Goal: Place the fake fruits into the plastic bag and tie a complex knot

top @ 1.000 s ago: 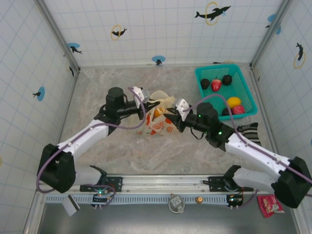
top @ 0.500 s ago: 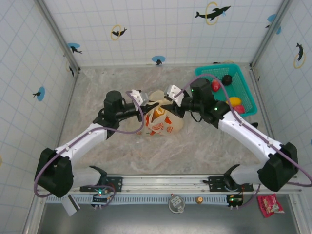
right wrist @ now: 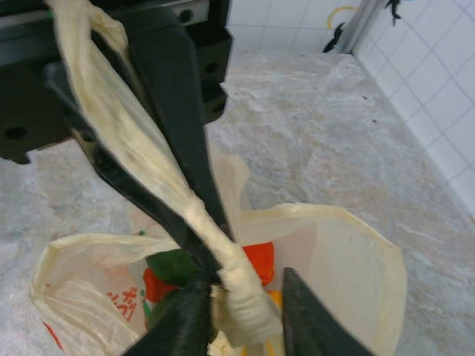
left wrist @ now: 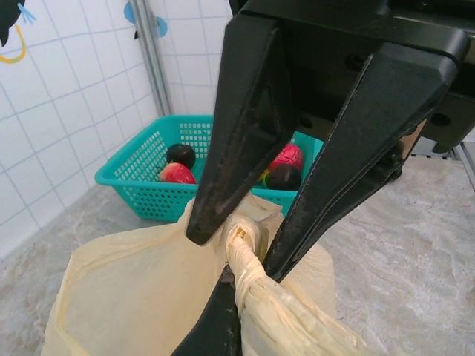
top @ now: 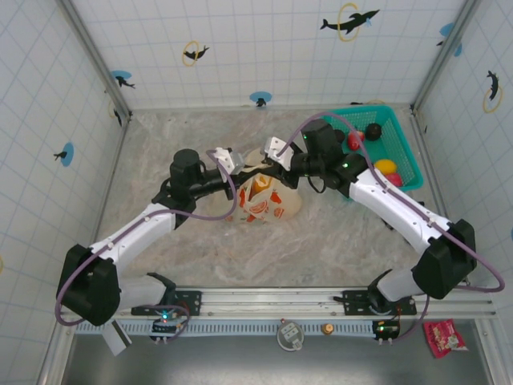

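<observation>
Bag (top: pixel 268 204) sitting left of basket (top: pixel 410 156), well apart, some fruits (right wrist: pixel 258 264) lying inside it. Left gripper (left wrist: pixel 236 248) pinching bag's twisted handle (left wrist: pixel 249 285), jaws closed on it. Right gripper (right wrist: pixel 237 315) clamping bag's second handle (right wrist: pixel 148 159). Other fruits (top: pixel 385 167) resting in basket.

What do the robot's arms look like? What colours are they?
The left arm and right arm are smooth white tubes joined by chunky round black joints. A thin purple cable loops along each one. The fingers are long, flat and black.
</observation>
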Robot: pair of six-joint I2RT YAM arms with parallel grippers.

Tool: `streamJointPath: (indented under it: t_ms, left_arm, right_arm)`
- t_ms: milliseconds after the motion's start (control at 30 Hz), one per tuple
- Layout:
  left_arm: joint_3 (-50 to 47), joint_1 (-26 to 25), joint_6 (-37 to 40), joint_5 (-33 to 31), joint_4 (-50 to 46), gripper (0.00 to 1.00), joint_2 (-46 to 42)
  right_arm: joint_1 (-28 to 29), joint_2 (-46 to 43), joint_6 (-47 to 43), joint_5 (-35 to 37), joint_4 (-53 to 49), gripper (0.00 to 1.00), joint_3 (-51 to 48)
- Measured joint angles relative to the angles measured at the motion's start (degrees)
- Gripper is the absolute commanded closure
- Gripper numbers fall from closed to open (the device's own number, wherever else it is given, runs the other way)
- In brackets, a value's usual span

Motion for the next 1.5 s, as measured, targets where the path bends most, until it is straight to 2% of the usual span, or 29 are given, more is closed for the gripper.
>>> streamJointPath:
  t_ms: [200,400,567,633,767,900,1033,1233,1400,1500]
  left_arm:
    - [0.00,0.00,0.76,-0.44,-0.61,1.00,0.00]
    - [0.00,0.00,1.14,-0.35,-1.09,1.00,0.00]
    - [0.00,0.00,1.33,0.11,-1.70,1.00,0.00]
    - [0.00,-0.02,1.55,0.09,-1.75,0.95,0.00]
    - [0.00,-0.02,1.79,-0.20,-1.92,0.75,-0.66]
    - [0.00,-0.24,0.81,-0.61,-1.90,0.67,-2.34]
    - [0.02,-0.52,-0.87,-1.07,-1.66,0.54,-5.01]
    - [0.57,-0.66,-4.17,-0.17,-1.77,0.56,-9.20]
    - [4.39,-0.66,-8.96,1.42,-0.57,0.59,-12.07]
    - [6.16,-0.66,-11.43,0.07,2.29,0.67,-13.25]
  right_arm:
    - [0.04,0.81,-1.88,-0.72,-2.36,0.85,0.98]
    - [0.02,0.92,-3.54,-1.49,-3.41,0.96,1.09]
    - [-0.24,1.03,-4.66,-1.01,-3.74,1.00,1.22]
    - [-0.22,1.03,-5.25,-0.68,-3.72,1.00,1.25]
    - [0.11,0.87,-5.73,1.88,-1.97,1.00,1.03]
    - [1.40,-2.21,-6.58,8.09,4.42,1.00,-3.96]
    - [2.78,-5.81,-7.65,13.53,11.80,1.00,-10.10]
    - [3.58,-8.44,-9.55,16.74,19.43,1.00,-15.02]
    - [3.80,-10.36,-10.67,16.74,24.00,1.00,-17.86]
    - [3.80,-11.80,-10.88,15.56,25.81,1.00,-19.63]
